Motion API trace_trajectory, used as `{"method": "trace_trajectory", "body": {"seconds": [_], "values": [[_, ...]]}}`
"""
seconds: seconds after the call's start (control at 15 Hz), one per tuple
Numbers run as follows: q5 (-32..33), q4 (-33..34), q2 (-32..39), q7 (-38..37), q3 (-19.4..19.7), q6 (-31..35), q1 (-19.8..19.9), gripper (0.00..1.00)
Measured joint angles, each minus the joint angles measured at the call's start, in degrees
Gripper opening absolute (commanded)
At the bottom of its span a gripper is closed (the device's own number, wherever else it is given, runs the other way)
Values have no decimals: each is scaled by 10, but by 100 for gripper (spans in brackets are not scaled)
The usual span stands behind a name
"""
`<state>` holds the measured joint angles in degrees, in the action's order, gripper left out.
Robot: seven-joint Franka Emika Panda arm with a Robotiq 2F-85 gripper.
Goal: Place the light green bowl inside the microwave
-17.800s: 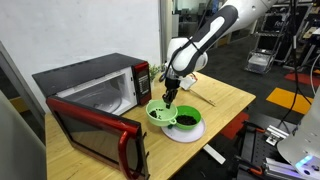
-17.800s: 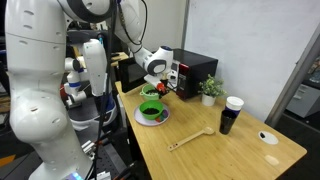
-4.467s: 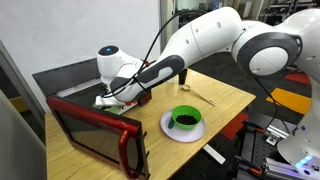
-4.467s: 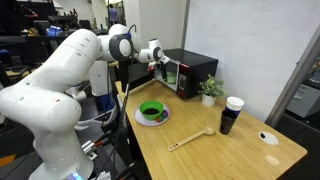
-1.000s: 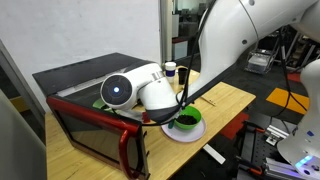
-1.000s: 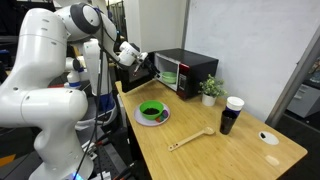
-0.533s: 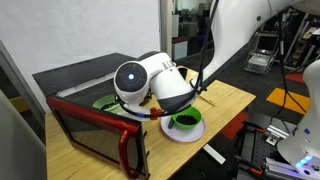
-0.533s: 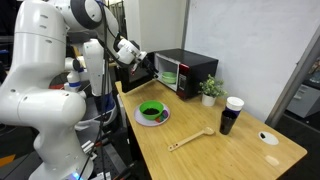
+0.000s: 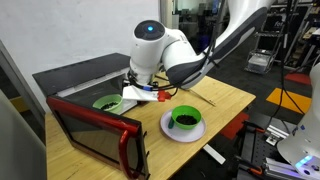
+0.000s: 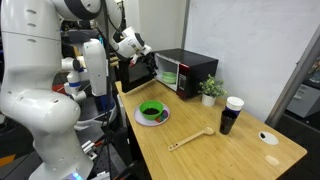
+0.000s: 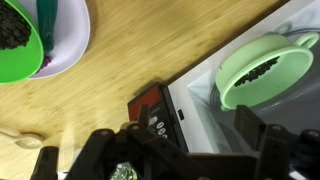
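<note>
The light green bowl [image 11: 262,70] sits on the white floor of the microwave [image 11: 205,125], with dark specks in it. In an exterior view this bowl [image 9: 107,101] shows through the open microwave [image 9: 88,82] doorway. My gripper [image 11: 185,152] hangs above and outside the opening, near the red control panel [image 11: 158,112]. It is open, with nothing between its fingers [image 11: 268,140]. In both exterior views the gripper [image 9: 143,92] [image 10: 143,53] is off the bowl, just outside the microwave [image 10: 186,72].
The microwave door [image 9: 95,132] lies open toward the table's front. A darker green bowl [image 9: 185,119] [image 11: 18,40] rests on a white plate [image 9: 170,131]. A wooden spoon [image 10: 190,139], black cup [image 10: 231,113] and small plant [image 10: 210,89] stand farther along the table.
The arm has swung up and across from the plate to the microwave opening. The light green bowl is now inside, uncovered. The jaws are now open.
</note>
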<state>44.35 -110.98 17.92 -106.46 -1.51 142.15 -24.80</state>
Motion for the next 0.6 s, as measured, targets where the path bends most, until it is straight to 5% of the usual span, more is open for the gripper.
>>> {"method": "trace_trajectory", "body": {"seconds": [0.27, 0.6], "values": [[-168, -9, -11, 128, -31, 19, 66, 100], [-326, -7, -4, 253, -34, 13, 95, 100]]}}
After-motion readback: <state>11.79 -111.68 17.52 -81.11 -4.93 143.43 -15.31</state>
